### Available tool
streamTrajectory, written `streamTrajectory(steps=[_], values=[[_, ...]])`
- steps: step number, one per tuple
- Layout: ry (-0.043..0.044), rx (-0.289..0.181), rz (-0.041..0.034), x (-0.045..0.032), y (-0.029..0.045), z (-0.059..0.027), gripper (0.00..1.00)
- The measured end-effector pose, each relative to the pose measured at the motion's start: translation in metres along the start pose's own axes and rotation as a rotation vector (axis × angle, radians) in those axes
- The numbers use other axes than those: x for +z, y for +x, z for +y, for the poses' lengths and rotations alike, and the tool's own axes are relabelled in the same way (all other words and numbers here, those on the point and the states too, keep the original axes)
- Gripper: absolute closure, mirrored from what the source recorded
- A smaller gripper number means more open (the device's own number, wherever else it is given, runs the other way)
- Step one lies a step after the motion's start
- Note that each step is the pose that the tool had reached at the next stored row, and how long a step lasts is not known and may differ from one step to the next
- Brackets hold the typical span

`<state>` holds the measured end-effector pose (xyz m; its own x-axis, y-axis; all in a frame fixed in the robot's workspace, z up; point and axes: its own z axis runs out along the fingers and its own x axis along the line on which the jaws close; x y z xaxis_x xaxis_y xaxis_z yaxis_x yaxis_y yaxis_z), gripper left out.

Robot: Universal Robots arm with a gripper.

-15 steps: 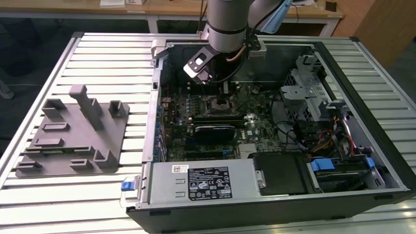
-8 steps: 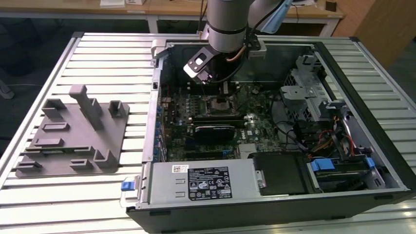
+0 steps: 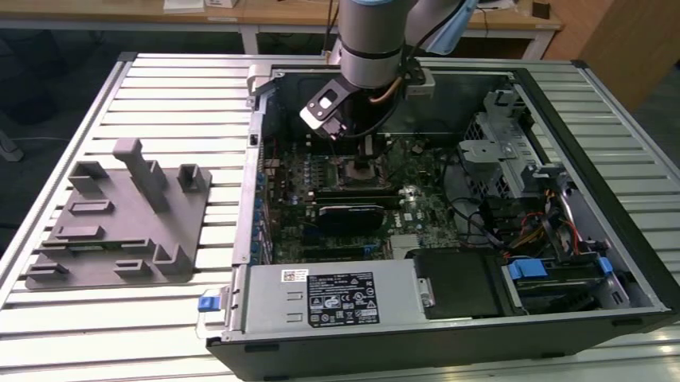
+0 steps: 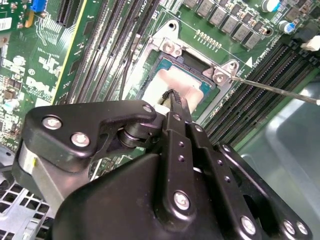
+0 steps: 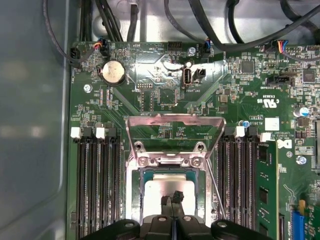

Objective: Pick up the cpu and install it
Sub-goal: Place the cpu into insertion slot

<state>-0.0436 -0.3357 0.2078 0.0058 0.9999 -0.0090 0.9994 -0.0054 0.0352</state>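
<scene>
The cpu [image 5: 159, 189] lies flat in the motherboard socket [image 5: 135, 185], its silver top facing up; it shows in both wrist views [image 4: 184, 82]. The socket's metal load plate [image 5: 174, 120] stands swung open behind it. My gripper [image 5: 172, 198] is directly over the cpu's middle with its thin fingertips [image 4: 175, 100] pressed together, nothing between them, at or just above the metal top. In the exterior view the gripper [image 3: 361, 163] reaches down into the open computer case [image 3: 595, 103] and covers a small part of the socket.
A thin retention lever [image 4: 272, 90] sticks out beside the socket. Memory slots [image 5: 95, 185] flank it, one memory stick [image 5: 265, 190] fitted. Cables [image 5: 210, 25] run above the board. A grey fixture block [image 3: 117, 227] sits on the slatted table at the exterior view's left.
</scene>
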Motion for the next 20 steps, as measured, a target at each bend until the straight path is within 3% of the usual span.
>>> streamTrajectory(steps=[8, 20], values=[[0.0003, 0.000, 0.0040, 0.0050, 0.0000, -0.0002, 0.89], [0.0008, 0.000, 0.0038, 0.0097, 0.0000, -0.0004, 0.89]])
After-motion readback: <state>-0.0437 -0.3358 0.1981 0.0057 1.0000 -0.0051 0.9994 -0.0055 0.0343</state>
